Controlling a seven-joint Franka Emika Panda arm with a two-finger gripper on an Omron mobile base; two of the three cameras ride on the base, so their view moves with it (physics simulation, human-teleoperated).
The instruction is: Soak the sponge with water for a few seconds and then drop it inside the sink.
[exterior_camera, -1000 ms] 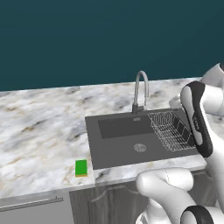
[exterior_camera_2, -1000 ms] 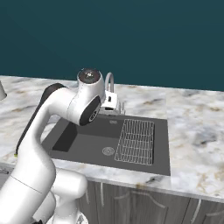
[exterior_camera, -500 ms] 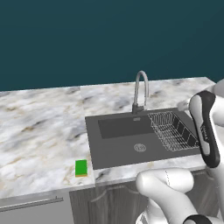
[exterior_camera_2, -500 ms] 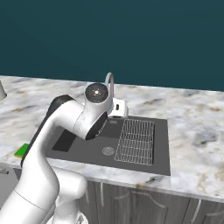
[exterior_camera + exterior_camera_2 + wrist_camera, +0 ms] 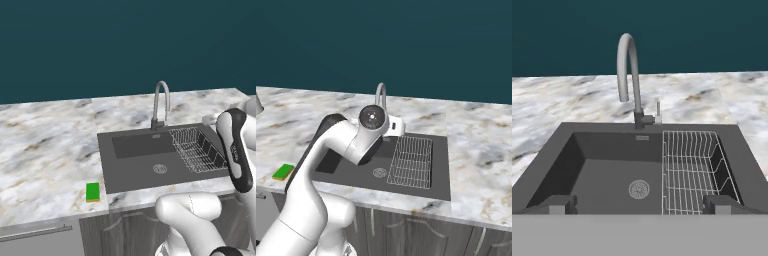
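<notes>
The sponge point(image 5: 92, 191) is a small green block lying flat on the marble counter near its front edge, left of the sink point(image 5: 131, 172); it also appears at the far left point(image 5: 283, 172). My gripper point(image 5: 639, 205) is open and holds nothing; its fingertips point(image 5: 559, 204) stand wide apart above the front of the basin point(image 5: 607, 175), facing the curved grey faucet point(image 5: 628, 75). The round drain point(image 5: 639, 189) lies just ahead of it. The water is out of view.
A wire mesh rack point(image 5: 197, 150) fills the right half of the basin point(image 5: 692, 170). My forearm point(image 5: 236, 150) stands to the right of the sink. Marble counter point(image 5: 45, 150) stretches left of the sink, against a dark teal wall.
My arm has swung to the right across the sink. The sponge has not moved.
</notes>
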